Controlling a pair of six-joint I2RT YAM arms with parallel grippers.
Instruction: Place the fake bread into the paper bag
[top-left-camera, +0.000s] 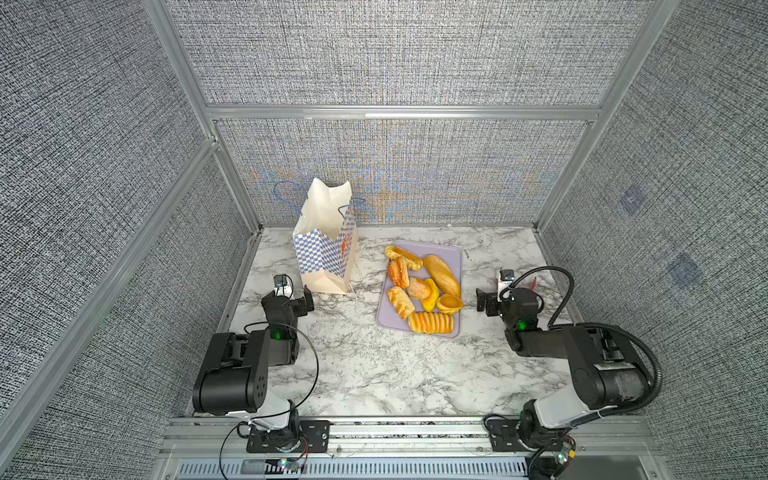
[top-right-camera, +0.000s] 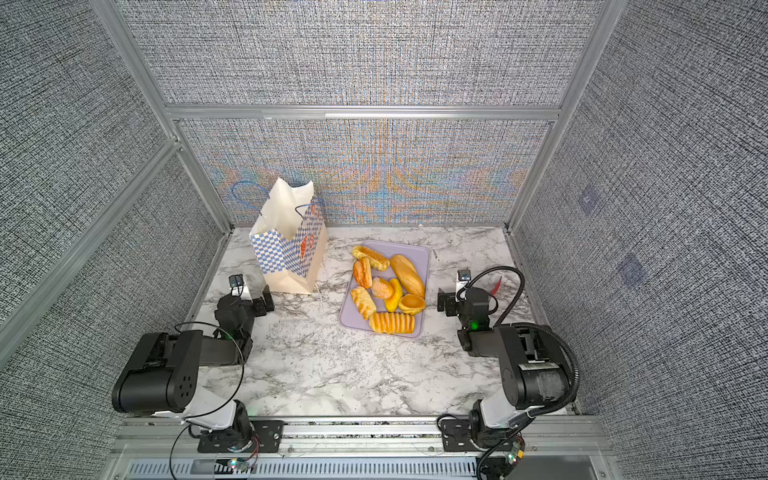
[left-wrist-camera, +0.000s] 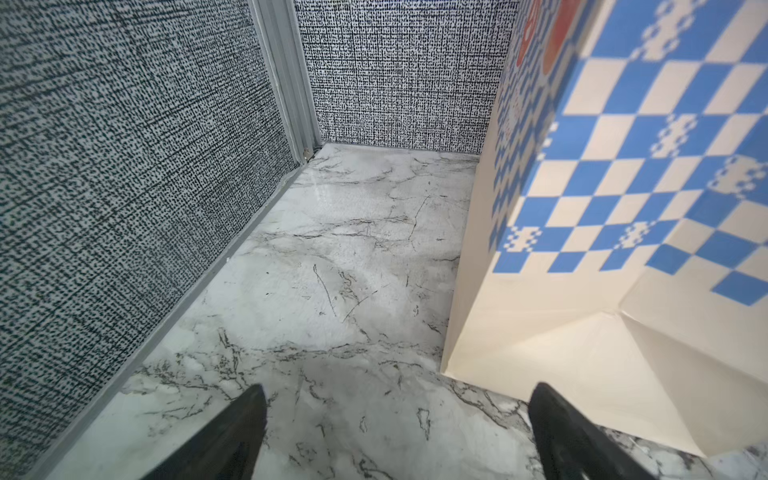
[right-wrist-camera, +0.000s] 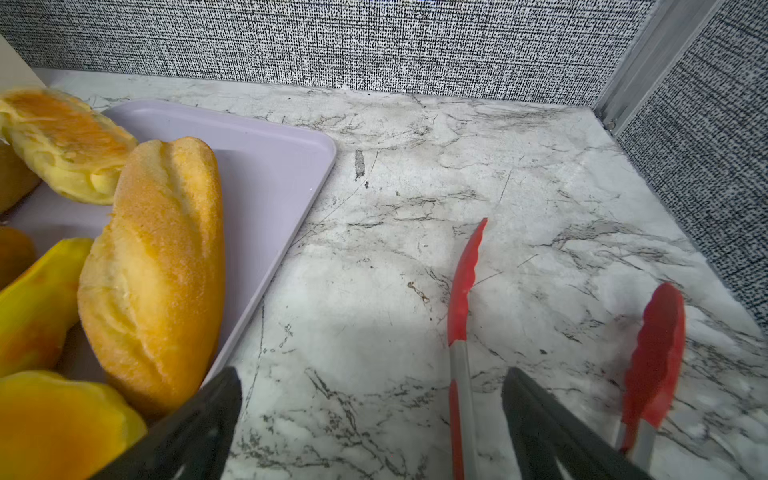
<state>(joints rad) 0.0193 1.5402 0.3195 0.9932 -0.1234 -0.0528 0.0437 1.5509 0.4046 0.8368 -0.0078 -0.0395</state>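
Observation:
The paper bag stands upright and open-topped at the back left, cream with a blue-and-white checkered band; its side fills part of the left wrist view. The fake bread, several golden pastries including a long loaf, lies on a lavender tray. My left gripper is open and empty, just in front and left of the bag's base. My right gripper is open, just right of the tray.
Red tongs lie on the marble table under and beyond the right gripper, with one arm running between its fingers. Grey textured walls with metal posts enclose the table on three sides. Bare marble lies in front of the tray.

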